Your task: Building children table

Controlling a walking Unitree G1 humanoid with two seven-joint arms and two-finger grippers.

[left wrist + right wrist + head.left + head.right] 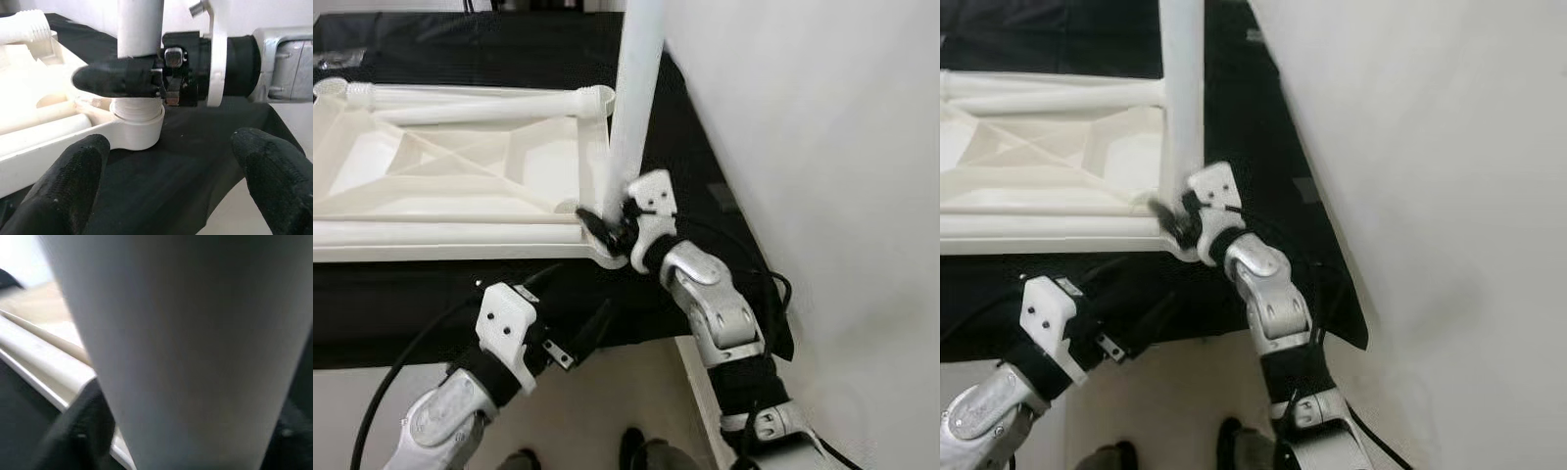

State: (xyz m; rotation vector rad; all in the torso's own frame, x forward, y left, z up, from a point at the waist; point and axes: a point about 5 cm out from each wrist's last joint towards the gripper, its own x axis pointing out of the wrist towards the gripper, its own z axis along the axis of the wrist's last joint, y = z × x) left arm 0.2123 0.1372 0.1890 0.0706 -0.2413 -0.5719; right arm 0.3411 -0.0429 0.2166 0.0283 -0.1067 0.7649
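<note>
The right gripper (pixel 607 227) is clamped around the base of the white table leg (pixel 636 93), its black fingers (pixel 117 81) pinching the tube just above the threaded end. The leg is held upright in the corner socket (pixel 137 129) of the upturned white tabletop (pixel 460 166), which lies on the black cloth (pixel 431 304) beside the white wall (pixel 822 147). Thread is visible above the socket rim, so the leg is judged not yet fully seated. For the step to be done well, the leg should be kept square to the socket while it is turned, with steady downward pressure, so that the thread is not crossed. A short re-grip low on the tube is likely to be needed between turns. The left gripper (pixel 578 338) is held spread open just off the tabletop's near edge, gripping nothing; it could be brought against the rim to stop the top sliding. Two more legs (pixel 480 103) lie loose inside the tabletop's far side.
</note>
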